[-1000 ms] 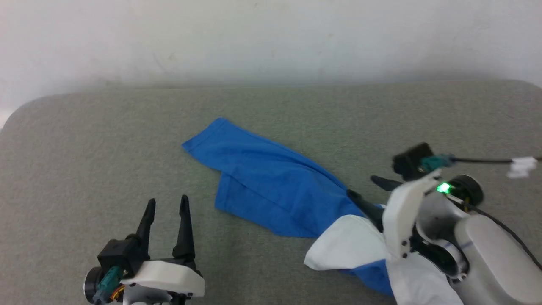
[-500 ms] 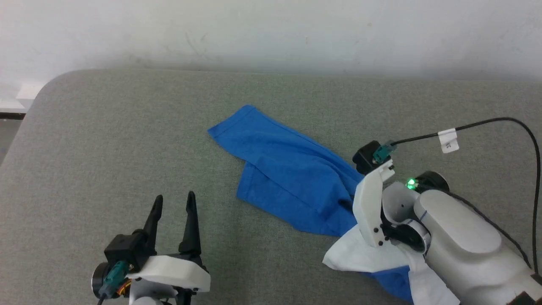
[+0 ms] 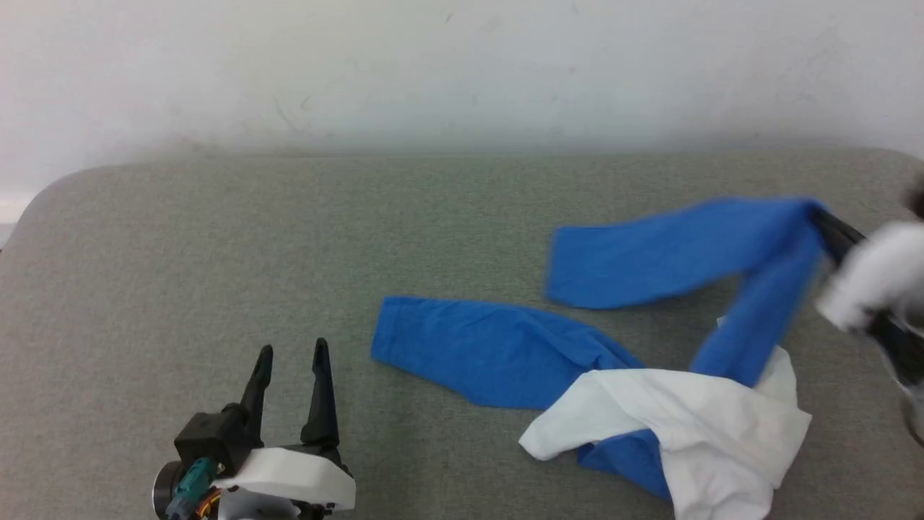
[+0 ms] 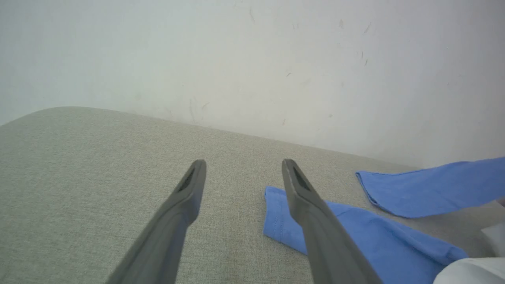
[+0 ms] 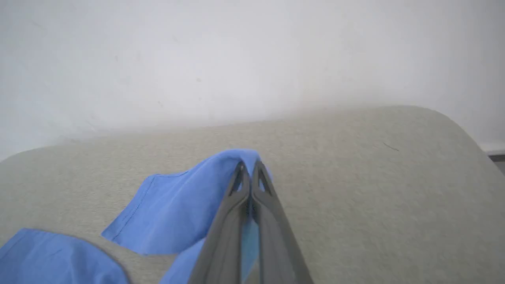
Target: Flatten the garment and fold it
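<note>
The garment [image 3: 671, 412] lies crumpled on the grey table [image 3: 216, 238], its white body bunched at the lower right and one blue sleeve [image 3: 491, 350] stretched flat toward the left. My right gripper [image 3: 823, 217] is shut on the other blue sleeve [image 3: 671, 249], holding it up at the right edge so its cuff end hangs to the left. In the right wrist view the closed gripper [image 5: 248, 165] pinches that blue fabric [image 5: 177, 205]. My left gripper [image 3: 292, 354] stands open at the lower left, empty, with the flat sleeve's cuff [image 4: 276, 213] just right of its fingertips.
A pale wall [image 3: 462, 65] runs along the table's far edge. The table's rounded corners show at the far left [image 3: 43, 202] and, in the right wrist view, at the far right [image 5: 453, 122].
My right gripper has shut on a blue sleeve and swung up and to the right, pulling it off the pile. The head camera has shifted. The left gripper stays put.
</note>
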Robot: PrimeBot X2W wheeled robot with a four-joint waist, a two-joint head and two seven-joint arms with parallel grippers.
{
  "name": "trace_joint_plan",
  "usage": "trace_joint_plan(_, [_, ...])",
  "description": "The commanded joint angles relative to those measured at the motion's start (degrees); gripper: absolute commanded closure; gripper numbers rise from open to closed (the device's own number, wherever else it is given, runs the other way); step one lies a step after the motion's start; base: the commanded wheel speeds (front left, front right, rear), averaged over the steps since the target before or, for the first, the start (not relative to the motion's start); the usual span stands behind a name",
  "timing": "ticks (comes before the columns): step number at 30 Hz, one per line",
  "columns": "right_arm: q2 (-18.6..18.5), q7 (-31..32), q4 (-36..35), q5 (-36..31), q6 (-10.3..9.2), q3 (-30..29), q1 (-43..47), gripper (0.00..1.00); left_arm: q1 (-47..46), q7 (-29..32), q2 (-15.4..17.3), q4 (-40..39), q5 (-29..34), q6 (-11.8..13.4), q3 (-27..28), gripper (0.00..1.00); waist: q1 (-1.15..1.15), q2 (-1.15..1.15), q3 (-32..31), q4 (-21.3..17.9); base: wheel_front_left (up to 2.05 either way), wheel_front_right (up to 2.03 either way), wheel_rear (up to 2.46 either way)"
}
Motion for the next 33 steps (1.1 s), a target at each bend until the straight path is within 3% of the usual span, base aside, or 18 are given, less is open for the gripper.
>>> trace_joint_plan(1, [-1.76,-2.19,2.72,1.11,-0.05,-5.19,5.68,1.00,0.91,-0.28,-0.18,-0.34,0.46,-0.25,0.29,0.00,0.00,0.00,-0.82,-1.31,0.00,0.00,0.00])
trace_joint_plan(3, [-3.17,-4.08,5.94,2.15,-0.05,-11.43,10.98,1.00,1.33,-0.28,-0.05,-0.36,0.46,-0.26,0.42,0.00,0.00,0.00,-0.74,-1.89,0.00,0.00,0.00])
trace_joint_plan(9, [-4.32,-11.96,16.28,4.29,-0.05,-28.28,24.98,0.69,1.85,-0.28,0.50,-0.47,0.45,-0.09,0.71,0.00,0.00,0.00,-0.56,-3.25,0.00,0.00,0.00])
trace_joint_plan(10, [-4.16,-13.39,18.02,4.10,-0.05,-30.30,26.48,0.54,1.82,-0.28,0.65,-0.45,0.40,-0.08,0.81,0.00,0.00,0.00,-0.52,-3.50,0.00,0.00,0.00])
trace_joint_plan(11, [-3.86,-14.39,19.47,3.44,-0.05,-31.55,27.63,0.24,1.81,-0.28,0.79,-0.44,0.35,-0.07,0.92,0.00,0.00,0.00,-0.51,-3.80,0.00,0.00,0.00])
trace_joint_plan(12, [-3.28,-15.02,20.32,2.76,-0.05,-32.31,28.37,0.03,1.84,-0.28,0.94,-0.39,0.32,-0.08,0.98,0.00,0.00,0.00,-0.59,-4.09,0.00,0.00,0.00])
trace_joint_plan(13, [-2.62,-15.54,20.28,2.29,-0.05,-32.88,28.70,0.00,1.91,-0.28,1.07,-0.36,0.28,-0.06,1.05,0.00,0.00,0.00,-0.58,-4.39,0.00,0.00,0.00])
trace_joint_plan(19, [-1.15,-19.29,12.58,-4.87,-0.05,-37.97,29.18,0.00,2.14,-0.16,1.51,-0.24,0.17,0.14,1.03,0.00,0.00,0.00,-1.14,-5.59,0.00,0.00,0.00])
trace_joint_plan(21, [-0.08,-19.41,5.48,-10.23,-0.05,-42.48,29.26,0.00,2.28,-0.08,1.63,-0.25,0.13,0.21,0.96,0.00,0.00,0.00,-1.47,-5.78,0.00,0.00,0.00])
trace_joint_plan(23, [3.53,-19.43,-2.81,-17.02,-0.05,-45.88,30.28,0.00,2.43,0.01,1.72,-0.24,0.10,0.24,0.85,0.00,0.00,0.00,-1.81,-5.82,0.00,0.00,0.00])
trace_joint_plan(24, [3.53,-19.43,-2.81,-17.02,-0.05,-45.88,30.28,0.00,2.43,0.01,1.72,-0.24,0.10,0.24,0.85,0.00,0.00,0.00,-1.81,-5.82,0.00,0.00,0.00])
trace_joint_plan(25, [5.68,-19.44,-7.22,-20.65,-0.05,-46.89,30.93,0.00,2.52,0.04,1.77,-0.19,0.05,0.25,0.81,0.00,0.00,0.00,-2.07,-5.85,0.00,0.00,0.00])
trace_joint_plan(29, [14.88,-17.71,-23.02,-31.77,-0.05,-44.39,34.25,0.00,2.95,0.26,1.88,-0.14,-0.07,0.37,0.58,0.00,0.00,0.00,-2.77,-5.70,0.00,0.00,0.00])
trace_joint_plan(33, [19.54,-12.50,-34.88,-37.39,-0.05,-38.11,38.08,0.00,3.36,0.43,2.07,-0.03,-0.29,0.40,0.47,0.00,0.00,0.00,-3.38,-5.42,0.00,0.00,0.00])
